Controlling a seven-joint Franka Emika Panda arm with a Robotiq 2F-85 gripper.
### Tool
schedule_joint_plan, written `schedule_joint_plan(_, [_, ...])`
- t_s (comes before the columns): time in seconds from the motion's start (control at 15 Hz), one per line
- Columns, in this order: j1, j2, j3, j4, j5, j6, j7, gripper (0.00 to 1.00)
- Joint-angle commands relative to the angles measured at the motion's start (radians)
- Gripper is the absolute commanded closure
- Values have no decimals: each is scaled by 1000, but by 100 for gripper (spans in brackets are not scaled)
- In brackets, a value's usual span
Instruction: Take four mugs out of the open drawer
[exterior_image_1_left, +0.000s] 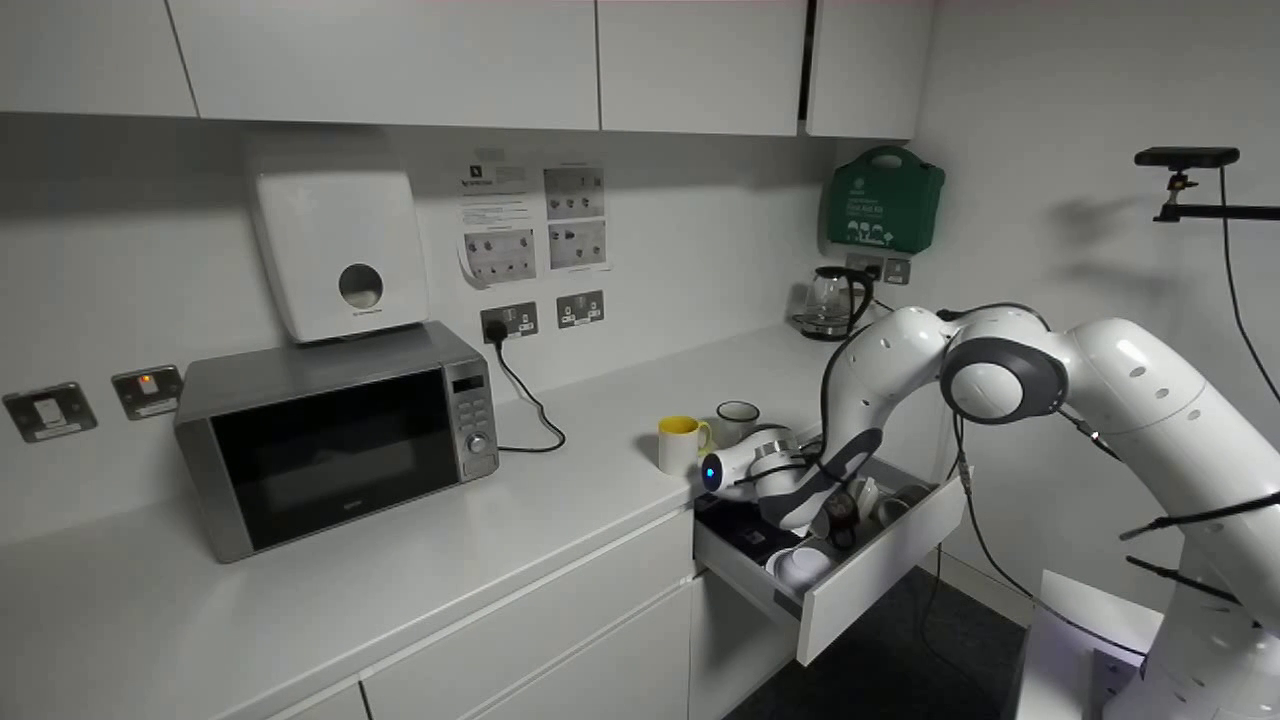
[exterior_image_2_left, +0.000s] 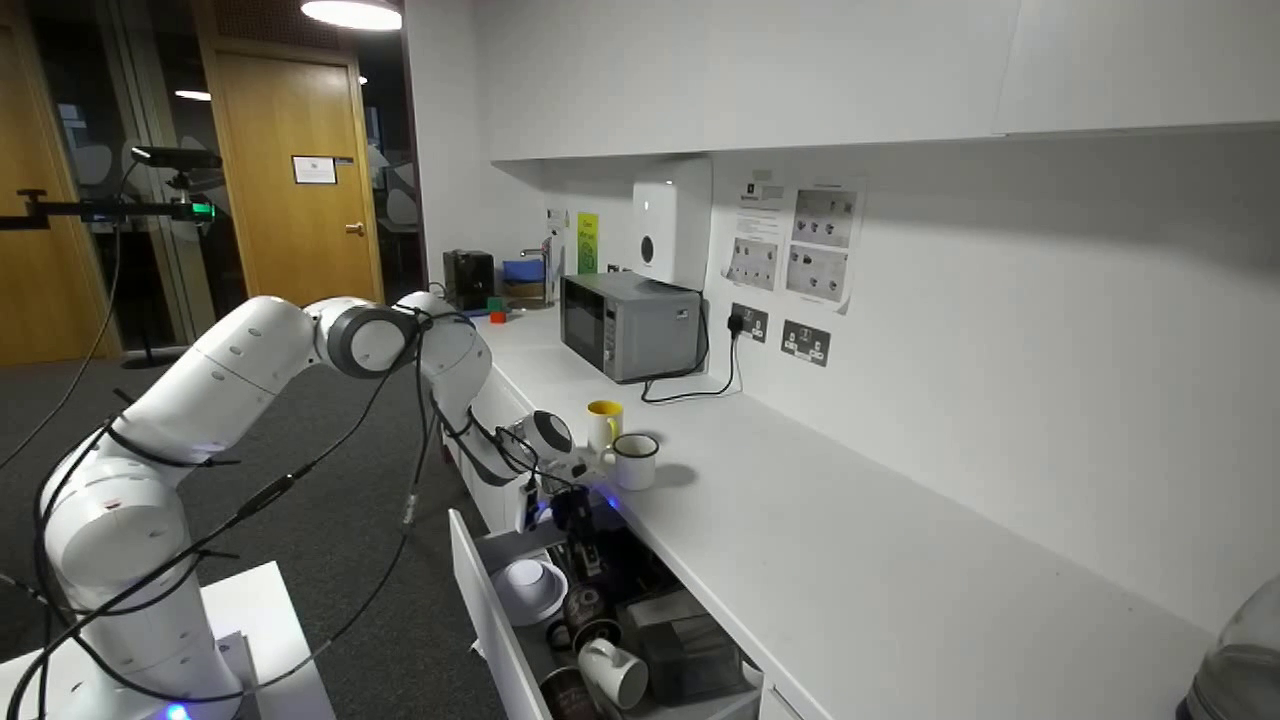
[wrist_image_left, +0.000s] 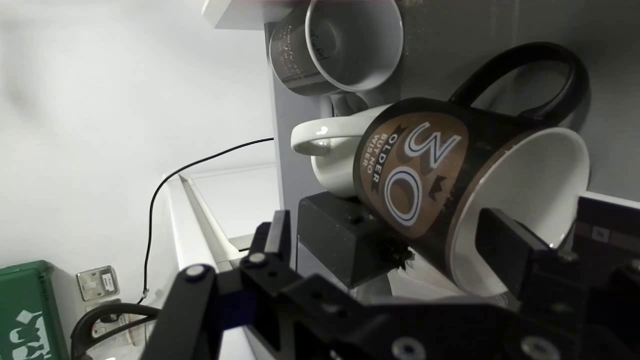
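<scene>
On the long white bench (exterior_image_2_left: 860, 590) two stand upright, close together near its front edge: a white mug with a bright yellow inside (exterior_image_1_left: 680, 448) and a white mug with a dark rim (exterior_image_2_left: 634, 466). Below that edge the shallow, white-fronted drawer (exterior_image_1_left: 885, 570) stands open, and in it hangs the black gripper (wrist_image_left: 386, 215), jaws spread well apart! Between them, in the wrist view, a black handled mug with a brown "30" patch (wrist_image_left: 450, 170) lies on its side, one jaw crossing its pale mouth; whether they touch, I can't tell. Just beside it lies a glossy white mug (exterior_image_2_left: 613, 672), then a dark mug with a pale inside (wrist_image_left: 336, 47) near the drawer's front corner. Round white crockery (exterior_image_2_left: 530, 592) sits by the opposite front corner.
</scene>
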Motion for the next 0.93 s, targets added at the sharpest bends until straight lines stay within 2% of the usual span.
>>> schedule_joint_plan(0.0, [3, 8, -10, 18, -31, -31, -26, 0])
schedule_joint_plan(0.27, [1, 9, -12, 18, -34, -32, -32, 3])
schedule_joint_plan(0.33, [1, 9, -13, 19, -36, -33, -35, 12])
schedule_joint_plan(0.4, [2, 9, -13, 19, -38, -33, -37, 27])
schedule_joint_plan(0.47, [1, 8, -13, 20, -38, -33, -42, 28])
schedule_joint_plan(0.87, [1, 7, -14, 23, -45, -35, -51, 75])
